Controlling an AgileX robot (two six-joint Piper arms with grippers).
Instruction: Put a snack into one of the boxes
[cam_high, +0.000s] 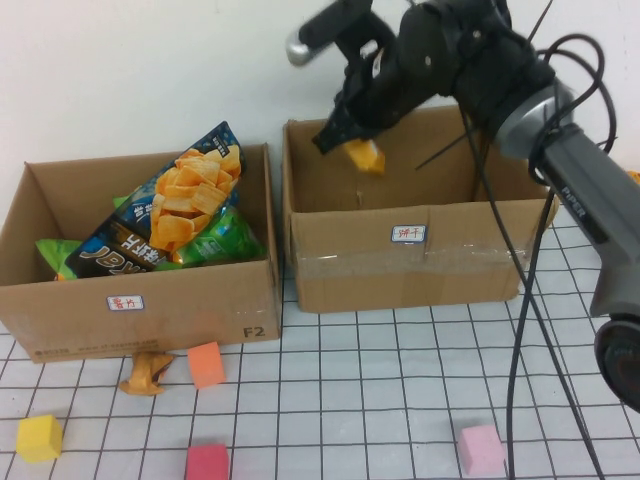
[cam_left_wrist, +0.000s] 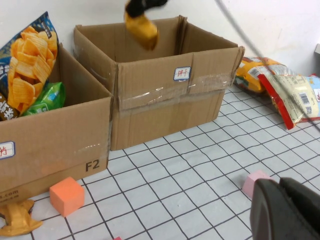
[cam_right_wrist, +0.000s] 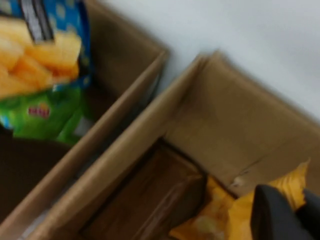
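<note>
Snack held over the taped box, not yet dropped.

My right gripper is pinched nearly closed on a small orange snack pack, hanging above the rear left corner of the taller taped box. The lower, wider box, red-on-white label, sits just left of the taped box, already holding chip bags. My left gripper is closed, empty, raised in front of the taped box. Risk: thin pinch on crinkly wrapper, pack may slip early or catch on the rim.
</note>
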